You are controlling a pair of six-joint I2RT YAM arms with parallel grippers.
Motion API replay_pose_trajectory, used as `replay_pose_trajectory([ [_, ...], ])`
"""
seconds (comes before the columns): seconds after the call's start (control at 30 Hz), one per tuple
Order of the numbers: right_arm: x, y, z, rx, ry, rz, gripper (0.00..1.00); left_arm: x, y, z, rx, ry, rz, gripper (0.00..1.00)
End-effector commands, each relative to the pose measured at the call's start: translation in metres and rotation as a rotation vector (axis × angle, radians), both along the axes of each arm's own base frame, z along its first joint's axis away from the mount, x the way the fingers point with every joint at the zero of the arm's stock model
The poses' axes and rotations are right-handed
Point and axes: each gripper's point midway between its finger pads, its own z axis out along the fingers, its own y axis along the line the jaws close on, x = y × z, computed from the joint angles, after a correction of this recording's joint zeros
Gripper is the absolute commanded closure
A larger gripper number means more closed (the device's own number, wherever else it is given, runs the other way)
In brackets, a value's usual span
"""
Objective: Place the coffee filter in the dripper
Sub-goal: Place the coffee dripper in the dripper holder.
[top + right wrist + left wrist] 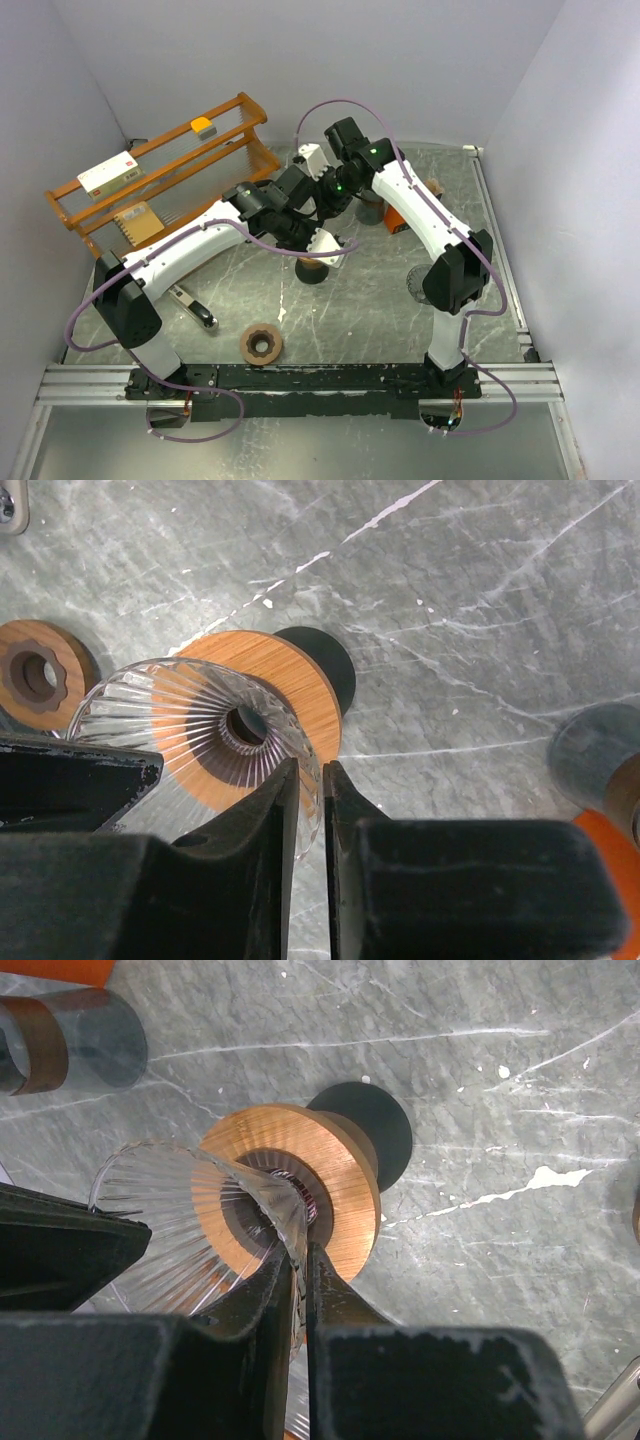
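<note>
1. Nearest the arm bases, a loose wooden ring [262,343] lies on the grey veined table [360,325], with nothing in it.
2. At mid-table stands the dripper [190,725] with its wooden collar [295,685]. The clear ribbed cone held over it is the coffee filter.
3. The left gripper [303,1252] is almost closed, pinching the filter's rim. The right gripper [311,772] nips the rim likewise.
4. Judged step: the filter has been fetched and is being placed in the dripper. Next, both arms should seat the filter and let go gently.
5. Farthest, on the wooden rack [160,170], there is a tan stack [135,222]; I cannot tell what it is.
</note>
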Motion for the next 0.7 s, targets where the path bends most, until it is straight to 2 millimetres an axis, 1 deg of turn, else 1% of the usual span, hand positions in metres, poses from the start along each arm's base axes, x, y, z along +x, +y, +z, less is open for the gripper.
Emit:
replay_pose_trajectory([
  [0.0,0.003,0.001,0.003,-0.017,-0.045,0.003,0.87,-0.009,0.004,-0.011,0.028,0.035,0.013,0.84],
  [0.2,-0.002,0.001,-0.002,-0.038,-0.053,0.009,0.94,-0.016,0.012,-0.027,0.045,0.061,0.032,0.88],
  [0.33,-0.003,0.000,-0.006,-0.043,-0.054,0.009,0.96,-0.017,0.014,-0.030,0.043,0.070,0.039,0.88],
  [0.4,-0.004,0.000,-0.011,-0.052,-0.047,0.010,0.97,-0.015,0.015,-0.032,0.046,0.066,0.042,0.89],
  [0.67,-0.008,-0.004,-0.022,-0.067,-0.036,0.010,0.98,-0.017,0.018,-0.044,0.068,0.086,0.045,0.91],
])
